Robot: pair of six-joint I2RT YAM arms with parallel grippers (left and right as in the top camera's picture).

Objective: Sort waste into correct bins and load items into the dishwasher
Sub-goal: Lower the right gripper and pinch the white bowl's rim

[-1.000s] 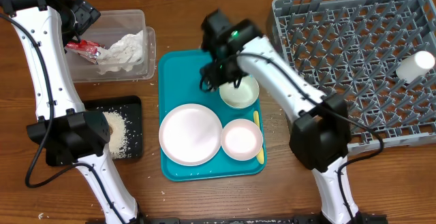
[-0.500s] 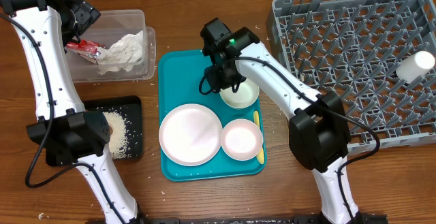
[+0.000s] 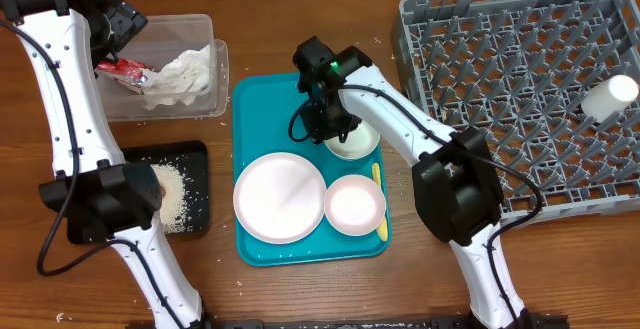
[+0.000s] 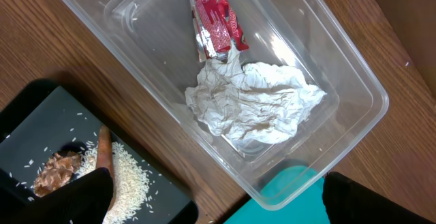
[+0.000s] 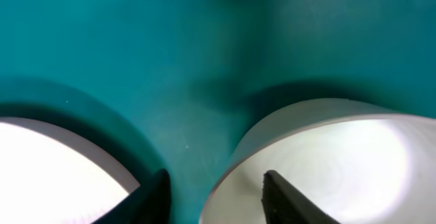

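My right gripper (image 3: 328,124) (image 5: 214,200) straddles the left rim of the white bowl (image 3: 353,139) (image 5: 340,163) on the teal tray. One finger (image 5: 286,200) is inside the bowl and the other finger (image 5: 153,197) is outside, each a little off the rim. The dinner plate (image 3: 280,197) (image 5: 48,163), smaller pink dish (image 3: 354,205) and yellow spoon (image 3: 379,199) lie on the same tray. A white cup (image 3: 610,97) rests in the grey rack (image 3: 500,59). My left gripper (image 3: 115,19) (image 4: 218,207) hangs open over the clear tub (image 3: 215,31) (image 4: 340,67), which holds the napkin (image 4: 255,105) and red wrapper (image 4: 214,23).
The black tray (image 3: 192,159) (image 4: 157,197) at front left carries rice (image 4: 126,173), a brown lump (image 4: 54,173) and an orange-brown stick (image 4: 103,146). The teal tray (image 3: 262,109) (image 5: 204,47) sits mid-table between the bins and the rack. A few stray grains dot the wood.
My right gripper has come down onto the bowl's rim while its jaws narrowed. The left arm has stayed still.
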